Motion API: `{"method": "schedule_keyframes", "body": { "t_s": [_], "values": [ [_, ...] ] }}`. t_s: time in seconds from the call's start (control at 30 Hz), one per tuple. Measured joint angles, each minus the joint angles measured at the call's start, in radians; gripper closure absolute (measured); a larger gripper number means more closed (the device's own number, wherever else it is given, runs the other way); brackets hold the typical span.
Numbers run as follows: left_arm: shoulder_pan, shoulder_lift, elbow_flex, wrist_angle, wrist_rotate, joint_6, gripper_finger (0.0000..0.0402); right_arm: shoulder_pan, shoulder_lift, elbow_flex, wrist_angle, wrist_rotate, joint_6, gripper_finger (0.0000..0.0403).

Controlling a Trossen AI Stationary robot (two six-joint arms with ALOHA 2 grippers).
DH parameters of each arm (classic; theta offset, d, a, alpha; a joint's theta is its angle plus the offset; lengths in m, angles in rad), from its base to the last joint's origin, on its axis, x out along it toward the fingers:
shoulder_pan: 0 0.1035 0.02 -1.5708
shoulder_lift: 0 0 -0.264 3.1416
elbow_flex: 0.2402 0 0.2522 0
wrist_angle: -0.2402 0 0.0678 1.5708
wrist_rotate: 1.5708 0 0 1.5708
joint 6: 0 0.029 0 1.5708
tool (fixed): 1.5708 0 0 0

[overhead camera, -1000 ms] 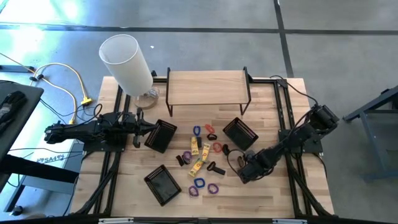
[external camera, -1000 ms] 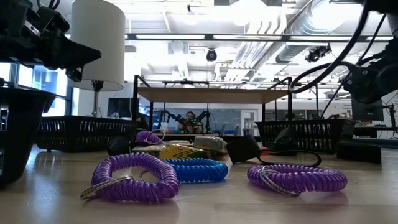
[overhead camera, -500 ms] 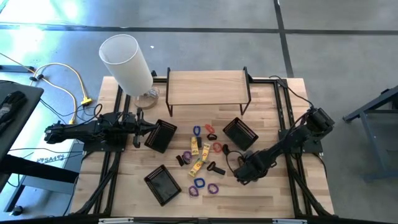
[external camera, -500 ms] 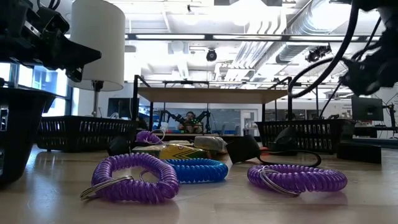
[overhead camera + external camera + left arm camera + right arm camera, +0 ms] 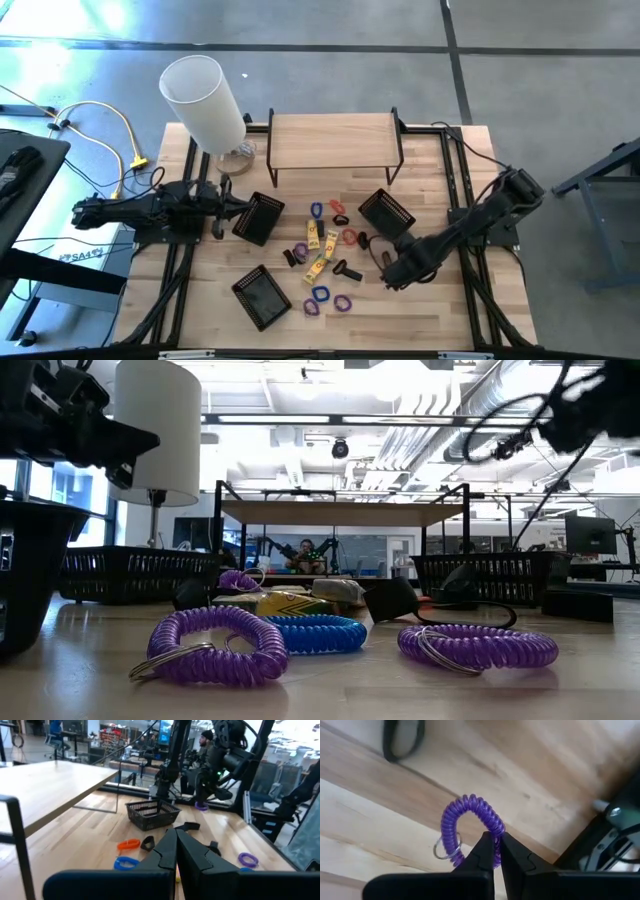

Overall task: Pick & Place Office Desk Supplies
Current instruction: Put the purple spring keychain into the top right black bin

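My right gripper point(image 5: 494, 841) is shut on a purple coil band point(image 5: 470, 812) with a key ring and holds it above the wood. From above, that gripper point(image 5: 390, 268) hangs right of the scattered supplies. The pile includes yellow packets point(image 5: 312, 232), a blue band point(image 5: 320, 294), a red band point(image 5: 349, 237) and a black clip point(image 5: 347, 270). At table height, a purple band point(image 5: 210, 645), a blue band point(image 5: 315, 633) and another purple band point(image 5: 478, 645) lie in front. My left gripper point(image 5: 176, 831) is shut and empty, beside a black basket point(image 5: 260, 217).
A second black basket point(image 5: 387, 214) stands right of the pile and a third one point(image 5: 262, 296) near the front. A wooden shelf point(image 5: 334, 140) spans the back. The big white cylinder point(image 5: 205, 100) stands at the back left. A person sits far behind the table.
My right arm has risen with the purple band in its fingers and shifted slightly right. The left arm has not moved.
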Motion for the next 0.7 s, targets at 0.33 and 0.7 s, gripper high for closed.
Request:
{"method": "schedule_keyframes", "body": {
  "t_s": [0.33, 0.7],
  "values": [
    [-0.087, 0.019, 0.019, 0.076, -0.005, -0.029, 0.0330, -0.022, -0.111, 0.047, -0.109, 0.361, -0.073, 0.0399],
    [-0.209, 0.144, 0.022, 0.270, -0.090, 0.003, 0.0257, -0.249, -0.180, 0.049, 0.051, 0.544, -0.577, 0.0399]
  ]
}}
